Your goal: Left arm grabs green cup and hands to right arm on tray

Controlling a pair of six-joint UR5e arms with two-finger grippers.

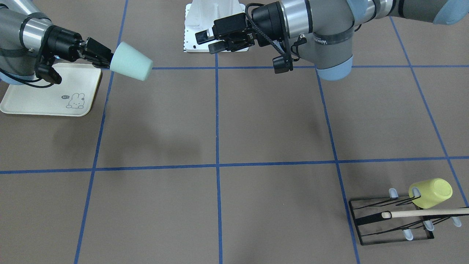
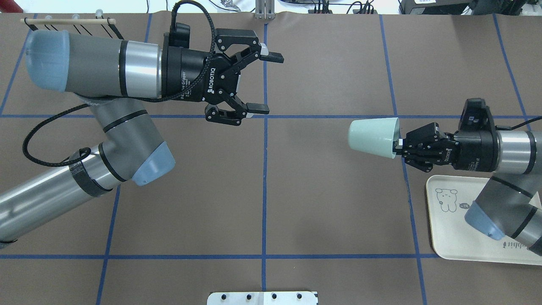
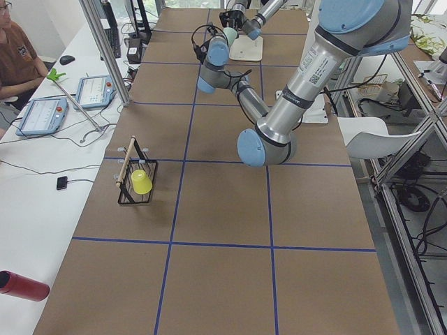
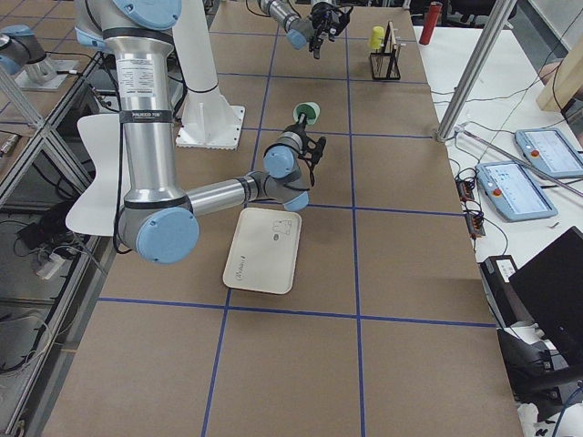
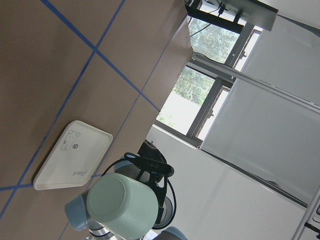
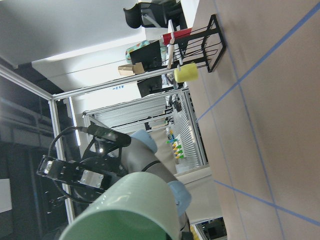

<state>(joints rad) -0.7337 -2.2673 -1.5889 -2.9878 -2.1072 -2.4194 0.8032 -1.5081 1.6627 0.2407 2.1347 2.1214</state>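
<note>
The pale mint-green cup (image 2: 372,137) lies on its side in the air, base pointing toward the table's middle. My right gripper (image 2: 399,146) is shut on its rim, just off the near corner of the cream rabbit tray (image 2: 453,241). In the front view the cup (image 1: 130,66) hangs beside the tray (image 1: 22,104), held by the right gripper (image 1: 109,61). My left gripper (image 2: 271,83) is open and empty, well apart from the cup, and faces it across the table's centre line; it shows in the front view too (image 1: 206,42). The left wrist view shows the cup's base (image 5: 122,202).
A black wire rack (image 1: 392,223) with a wooden rod holds a yellow-lime cup (image 1: 430,192) at the far corner on my left side. A white base plate (image 1: 214,25) sits at the robot's edge. Blue tape lines cross the brown table.
</note>
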